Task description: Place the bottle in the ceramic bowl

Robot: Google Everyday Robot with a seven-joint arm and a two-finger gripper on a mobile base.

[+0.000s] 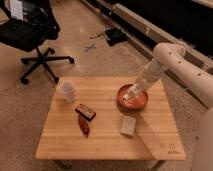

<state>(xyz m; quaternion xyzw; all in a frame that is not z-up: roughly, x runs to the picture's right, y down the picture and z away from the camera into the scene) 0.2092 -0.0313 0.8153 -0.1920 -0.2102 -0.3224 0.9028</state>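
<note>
The ceramic bowl [142,103], terracotta orange-brown and shallow, sits on the wooden table [105,142] at the right rear. My white arm reaches in from the right and angles down to it. The gripper [134,91] is right over the bowl's middle. A slim whitish shape at its tip, the bottle [130,95], points down into the bowl over its left inner side. I cannot tell whether the bottle touches the bowl's floor or whether it is still held.
A translucent white cup [68,91] stands at the table's left rear. A dark flat bar [85,111], a reddish-brown packet [83,126] and a pale beige block [128,126] lie in the middle. A black office chair [36,37] stands on the floor behind.
</note>
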